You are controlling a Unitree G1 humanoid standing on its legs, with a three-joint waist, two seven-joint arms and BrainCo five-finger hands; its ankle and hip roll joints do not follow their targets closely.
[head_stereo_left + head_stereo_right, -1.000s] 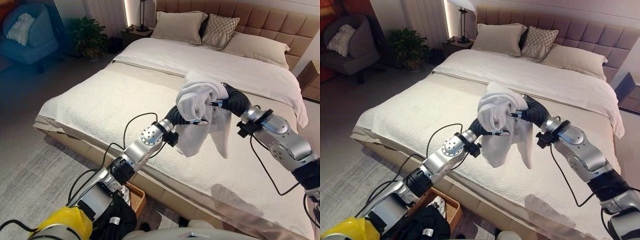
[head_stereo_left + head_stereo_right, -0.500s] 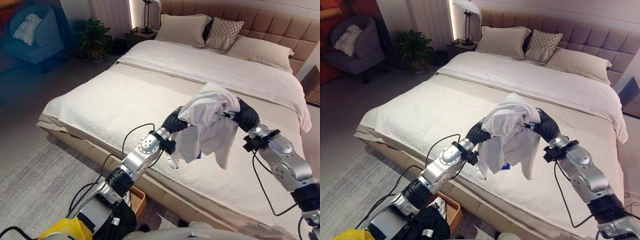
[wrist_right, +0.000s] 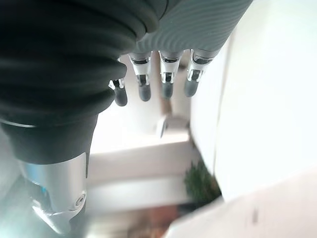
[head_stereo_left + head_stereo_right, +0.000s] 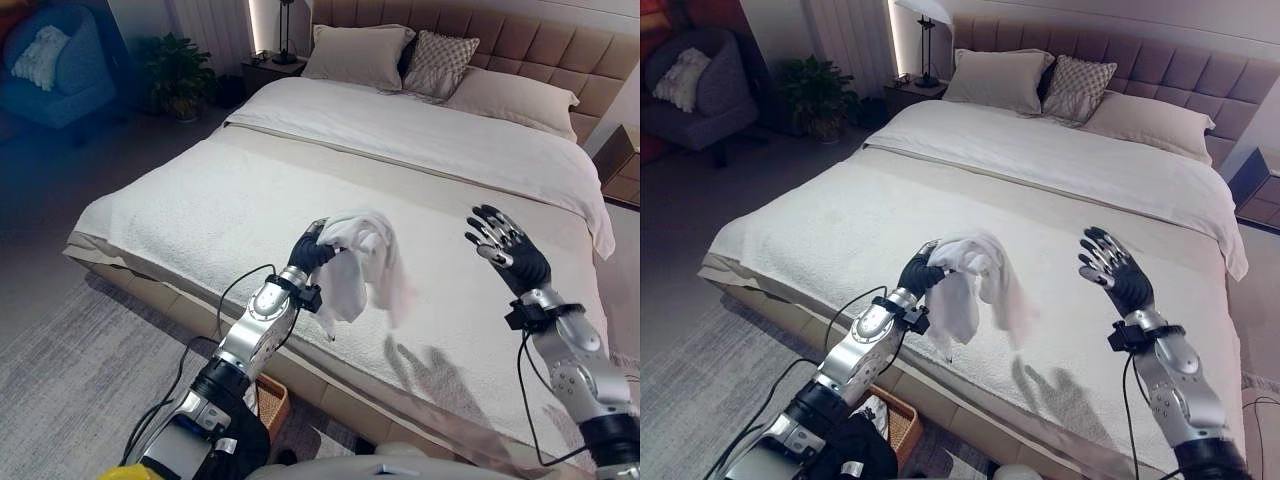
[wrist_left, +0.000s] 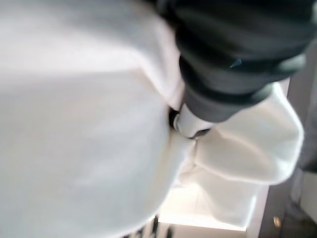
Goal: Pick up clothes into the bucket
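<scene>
**White garment in the left hand, basket still waiting below**

Left eye view: the left hand (image 4: 310,252) is raised over the near part of the bed (image 4: 190,210), its fingers curled round a bunched white garment (image 4: 362,262) that hangs down from it, clear of the blanket. The right hand (image 4: 512,252) is lifted well apart from the cloth, fingers spread and straight, holding nothing. A corner of a wicker basket (image 4: 272,398) shows on the floor beside the bed, under the left arm

Right eye view: the same scene; the garment droops from the left hand, and the basket by the bed frame has something pale in it, too small to tell what

Left wrist view: white cloth lies right against the hand's dark cover, bunched around it

Right wrist view: the fingers (image 3: 166,79) stand straight in a row with nothing between them

By my reading, the pick-up is done and the carry is under way. What is left is lowering the garment to the basket and letting go
</scene>
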